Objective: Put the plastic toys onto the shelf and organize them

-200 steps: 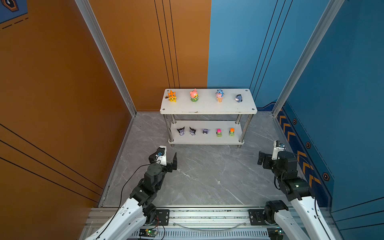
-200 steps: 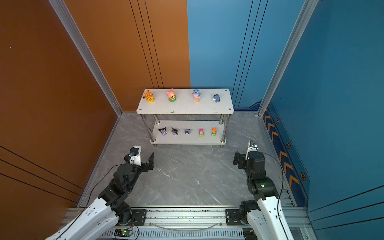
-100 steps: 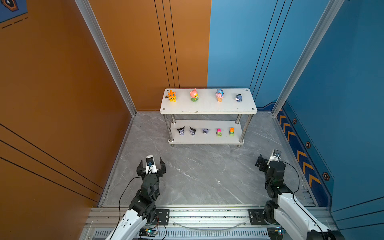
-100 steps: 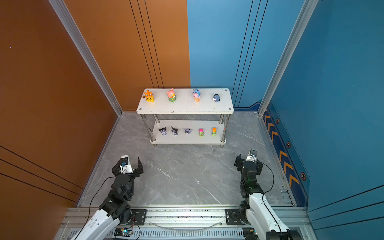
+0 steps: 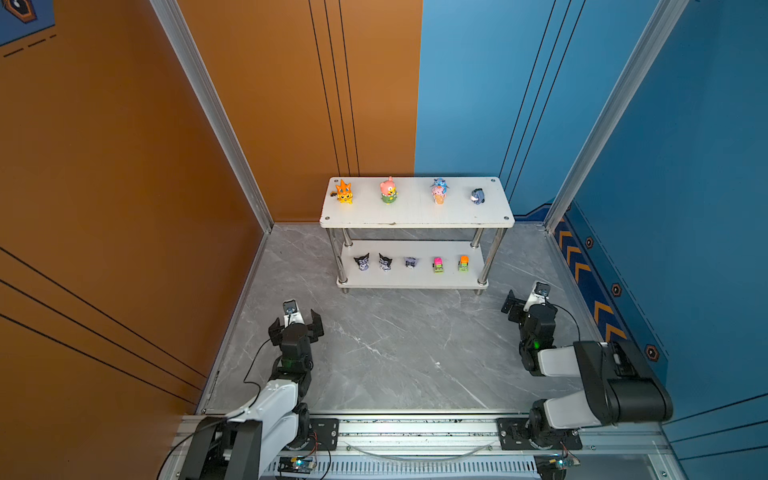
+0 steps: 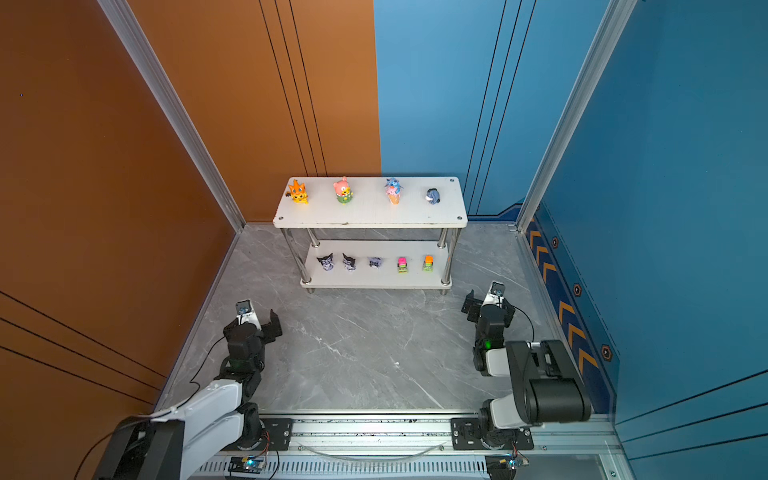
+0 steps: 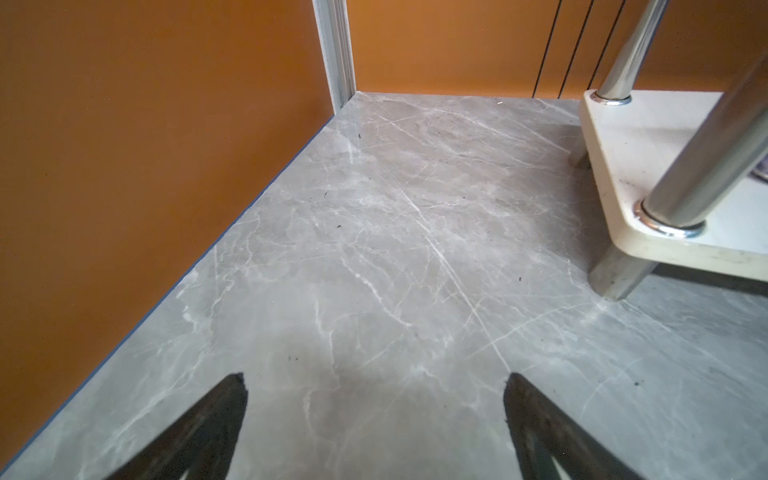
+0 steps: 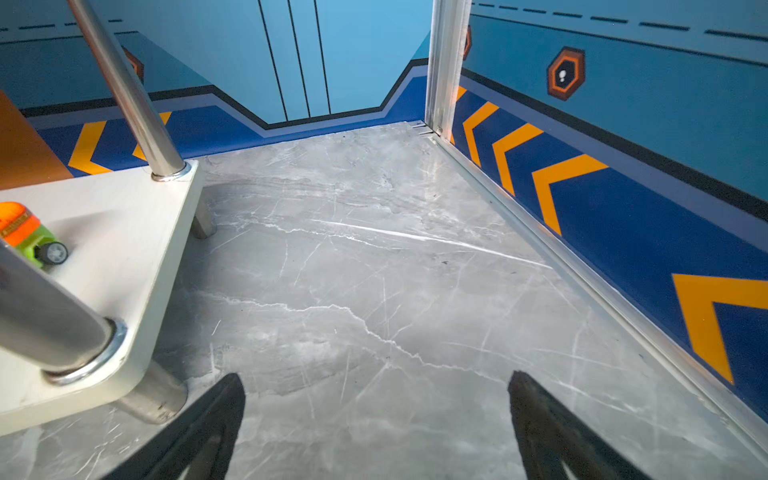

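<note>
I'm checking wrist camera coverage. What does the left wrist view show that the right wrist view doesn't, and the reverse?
Left wrist only: the corner of the orange walls with its metal post. Right wrist only: blue walls with orange chevrons, a hexagon badge, the orange-topped green toy on the shelf. Both: one end of the shelf's lower board, chrome posts, grey marble floor, and an open, empty gripper: left gripper, right gripper.

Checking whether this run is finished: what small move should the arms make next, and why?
Probably just retreat to rest. Four toys stand on top of the shelf and five on its lower board, in rows; none shows on the floor. The left gripper and right gripper are open and empty, off the shelf, so nothing seems left to place.
</note>
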Motion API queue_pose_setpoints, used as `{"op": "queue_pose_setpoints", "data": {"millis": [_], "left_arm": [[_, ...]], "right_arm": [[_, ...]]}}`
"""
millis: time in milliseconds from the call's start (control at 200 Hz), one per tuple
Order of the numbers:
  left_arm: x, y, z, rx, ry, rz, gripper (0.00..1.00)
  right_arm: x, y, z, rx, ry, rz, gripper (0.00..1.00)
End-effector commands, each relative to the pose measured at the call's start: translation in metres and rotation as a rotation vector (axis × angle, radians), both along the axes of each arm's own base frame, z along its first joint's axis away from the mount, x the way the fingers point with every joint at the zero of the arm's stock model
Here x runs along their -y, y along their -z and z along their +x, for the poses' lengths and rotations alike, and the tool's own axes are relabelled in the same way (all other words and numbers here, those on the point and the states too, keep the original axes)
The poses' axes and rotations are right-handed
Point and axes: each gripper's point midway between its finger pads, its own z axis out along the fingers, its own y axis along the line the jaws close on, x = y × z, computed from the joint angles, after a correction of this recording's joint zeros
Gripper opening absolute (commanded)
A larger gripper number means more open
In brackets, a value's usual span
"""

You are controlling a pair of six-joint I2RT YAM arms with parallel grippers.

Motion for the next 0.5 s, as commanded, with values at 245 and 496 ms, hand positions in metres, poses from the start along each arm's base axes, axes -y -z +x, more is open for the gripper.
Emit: {"op": "queue_pose_setpoints", "data": {"millis": [245, 496], "left_arm": [[0.016, -0.019, 0.063, 0.092, 0.104, -0.001, 0.98], [0.033, -0.001, 0.088, 0.008, 0.134, 0.081, 0.98]], "right_arm": [[-0.004, -0.013, 0.028, -0.039, 0.005, -0.049, 1.0], [-0.005, -0.012, 0.029, -0.049, -0.001, -0.051, 1.0]]}}
